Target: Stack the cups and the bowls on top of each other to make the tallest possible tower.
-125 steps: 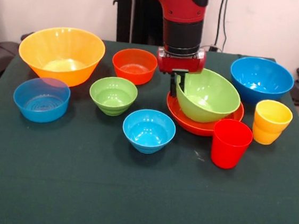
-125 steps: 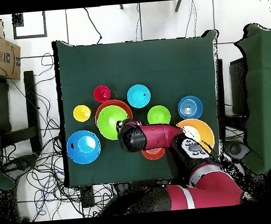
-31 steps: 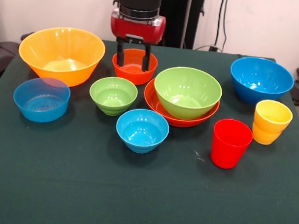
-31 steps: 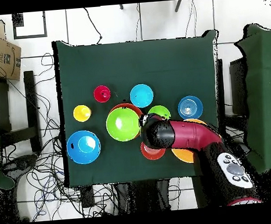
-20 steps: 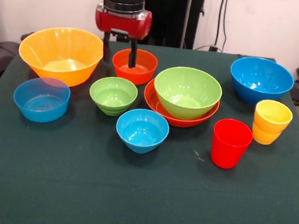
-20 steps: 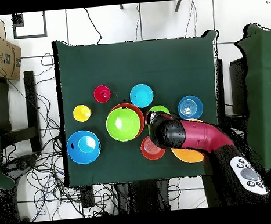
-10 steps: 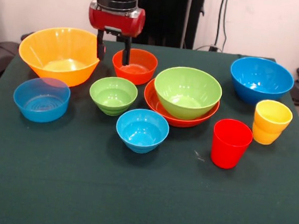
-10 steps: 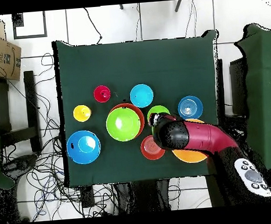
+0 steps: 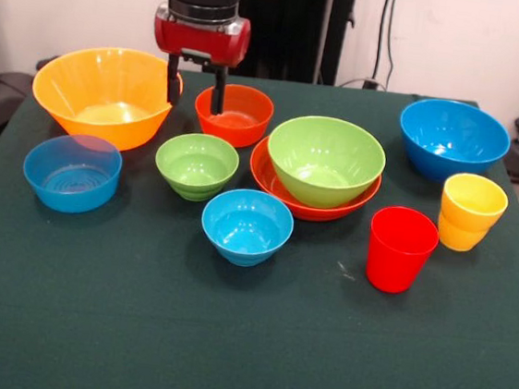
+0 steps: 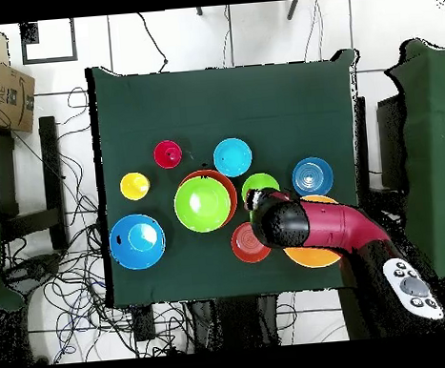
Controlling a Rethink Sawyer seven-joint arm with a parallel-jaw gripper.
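my gripper hangs with its two fingers spread apart and holding nothing, at the far side of the table. in the front view one finger stands against the rim of the large orange bowl, the other at the near rim of the small red-orange bowl. just below me sits the small green bowl. off to the side, the large green bowl is nested in the red dish. the red cup and yellow cup stand well apart from me.
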